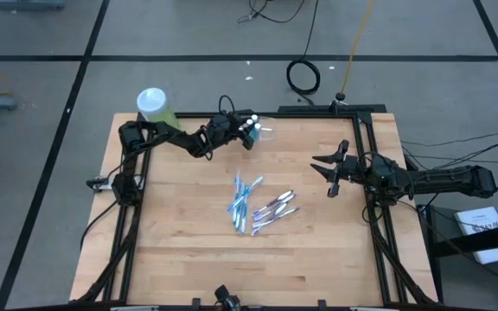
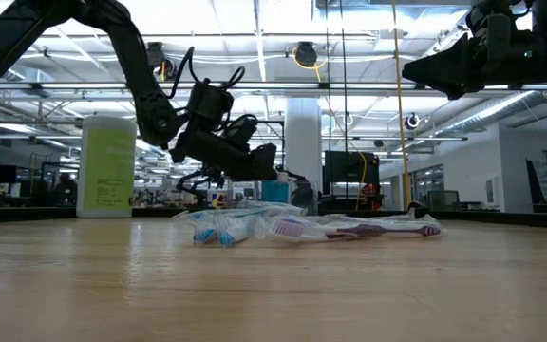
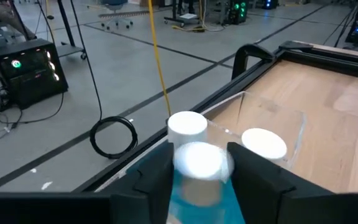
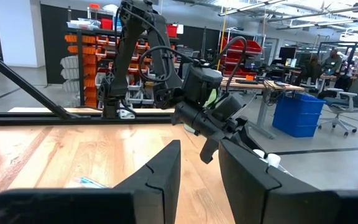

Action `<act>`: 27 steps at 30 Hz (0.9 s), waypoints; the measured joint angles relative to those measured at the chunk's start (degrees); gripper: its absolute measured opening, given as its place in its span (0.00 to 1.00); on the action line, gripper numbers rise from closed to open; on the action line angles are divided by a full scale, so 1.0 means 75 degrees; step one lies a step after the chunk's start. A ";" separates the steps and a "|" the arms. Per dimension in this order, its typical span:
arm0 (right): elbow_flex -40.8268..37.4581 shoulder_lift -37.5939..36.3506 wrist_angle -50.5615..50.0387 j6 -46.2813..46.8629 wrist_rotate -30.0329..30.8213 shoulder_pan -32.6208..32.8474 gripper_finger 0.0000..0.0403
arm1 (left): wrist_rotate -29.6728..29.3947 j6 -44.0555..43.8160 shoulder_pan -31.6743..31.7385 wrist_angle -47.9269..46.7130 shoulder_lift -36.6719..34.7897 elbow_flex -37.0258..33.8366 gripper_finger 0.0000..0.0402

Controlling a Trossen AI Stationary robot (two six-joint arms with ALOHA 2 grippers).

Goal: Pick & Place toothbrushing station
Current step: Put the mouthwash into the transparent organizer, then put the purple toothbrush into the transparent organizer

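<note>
My left gripper is at the table's far edge, opening around a blue tube with a white cap. Just beyond it stands the small clear cup, also seen from above. Two more white caps show at the cup. Several blue, white and purple toothbrushes lie flat in a loose pile at the table's middle, also visible in the low view. My right gripper is open and empty at the right side, above the table. My left gripper has the blue tube's body just below its white cap between its two fingers. The cap end sticks out past the fingertips toward the cup. The gripper is above the tabletop in the low view, with the tube lifted clear.
A light-green bottle with a white cap stands at the far left corner. Black frame rails run along the table's far and side edges. Bare wood lies between the toothbrush pile and the near edge.
</note>
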 joint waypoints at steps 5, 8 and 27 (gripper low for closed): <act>0.0000 0.0000 0.0000 0.0005 0.0000 -0.0001 0.25 | 0.0009 0.0124 -0.0109 0.0031 0.0003 -0.0001 0.47; 0.0000 0.0000 0.0000 0.0002 0.0000 0.0000 0.25 | 0.0013 0.0169 -0.0131 0.0102 0.0003 -0.0003 0.48; 0.0003 0.0003 -0.0090 0.0032 0.0152 -0.0001 0.25 | 0.0024 0.0198 -0.0172 -0.0196 -0.1035 -0.0026 0.48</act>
